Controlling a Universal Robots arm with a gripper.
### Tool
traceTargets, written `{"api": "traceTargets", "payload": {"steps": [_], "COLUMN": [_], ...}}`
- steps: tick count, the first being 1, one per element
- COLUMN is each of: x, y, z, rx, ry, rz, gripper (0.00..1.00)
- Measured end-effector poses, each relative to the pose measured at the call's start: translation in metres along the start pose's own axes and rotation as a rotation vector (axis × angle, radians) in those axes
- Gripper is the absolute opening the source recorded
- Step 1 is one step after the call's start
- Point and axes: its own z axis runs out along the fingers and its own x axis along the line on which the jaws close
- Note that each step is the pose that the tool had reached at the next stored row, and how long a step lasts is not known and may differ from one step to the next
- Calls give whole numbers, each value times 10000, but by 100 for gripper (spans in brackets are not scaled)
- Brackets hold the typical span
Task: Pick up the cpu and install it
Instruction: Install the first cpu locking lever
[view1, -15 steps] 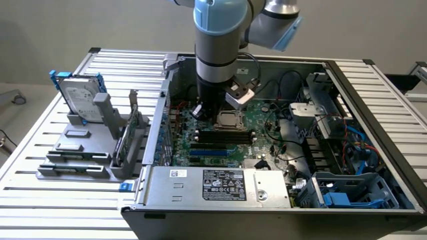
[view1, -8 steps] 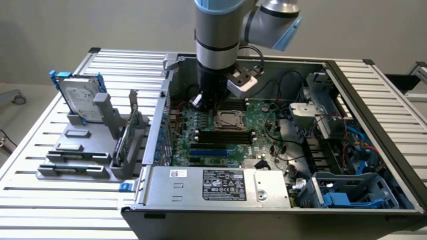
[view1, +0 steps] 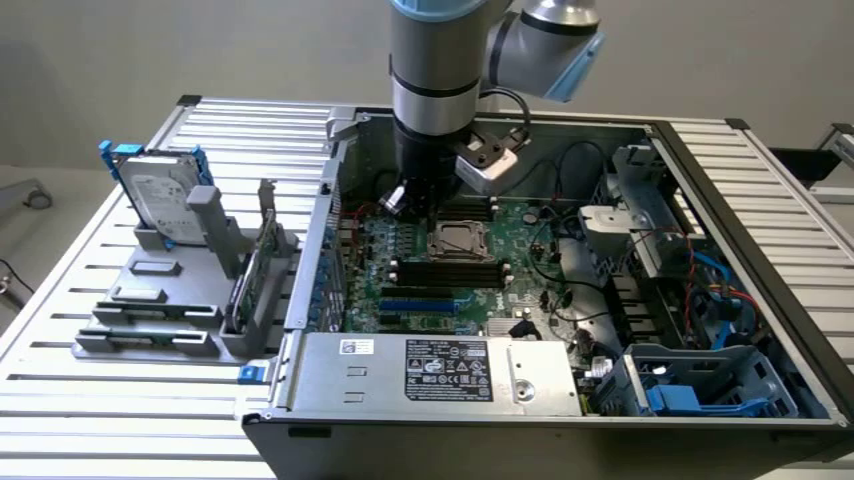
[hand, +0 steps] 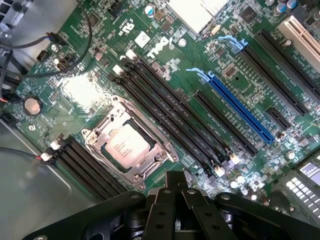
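The cpu is already in its socket.

The cpu (hand: 126, 145) sits flat inside the metal socket frame (hand: 131, 145) on the green motherboard (hand: 165, 65), so little looks left to do. The gripper (hand: 174, 181) hangs just above it, fingers pressed together and holding nothing, on an arm (view1: 434, 70) pointing straight down.

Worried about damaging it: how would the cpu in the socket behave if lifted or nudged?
The cpu looks thin, flat and rigid, so probably light. Its smooth metal top may be slippery. The socket frame surrounds it, so a sideways nudge likely won't shift it.

Matt silvery metal cpu (hand: 126, 146), glossy green motherboard (hand: 165, 65)
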Motion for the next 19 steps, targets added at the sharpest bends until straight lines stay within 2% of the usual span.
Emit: {"api": "traceTargets", "payload": {"steps": [7, 9, 19], "x": [-6, -19, -56], "y": [98, 109, 109], "z": [43, 77, 256], "rx": [-132, -143, -146], "ry": [120, 134, 136], "rz": [-28, -30, -30], "gripper": [11, 11, 11]}}
